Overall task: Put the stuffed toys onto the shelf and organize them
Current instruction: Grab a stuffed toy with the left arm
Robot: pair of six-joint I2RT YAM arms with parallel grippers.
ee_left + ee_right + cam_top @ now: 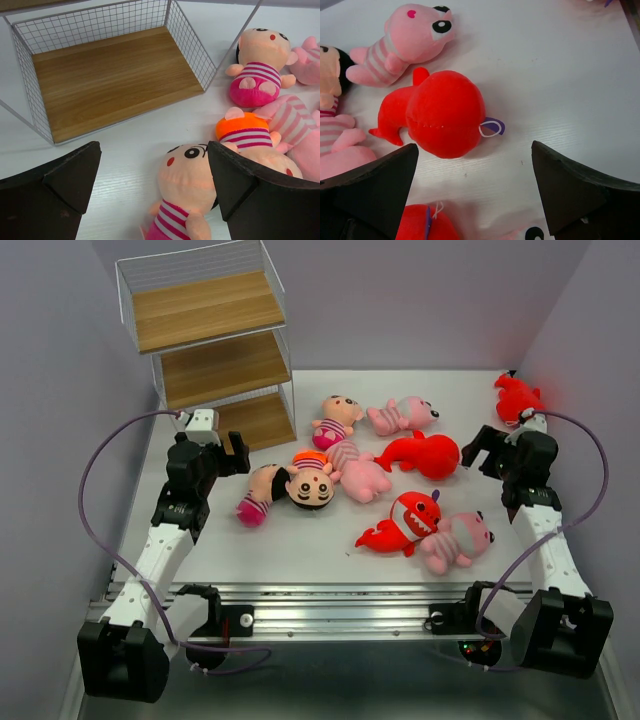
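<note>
Okay, left gripper (152,146) and right gripper (475,146) both gape wide and empty, so centre them over the doll (187,175) and red shark (442,112) before closing.

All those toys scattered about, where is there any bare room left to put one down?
All three boards of the shelf are bare. On the table, the near strip between the left arm and the toothy red shark is free, as is the far stretch right of the shelf. The middle is crowded with overlapping toys.

High rear view over table (300,560), left wrist close to shelf (115,80), right wrist close over red shark (440,112)
</note>
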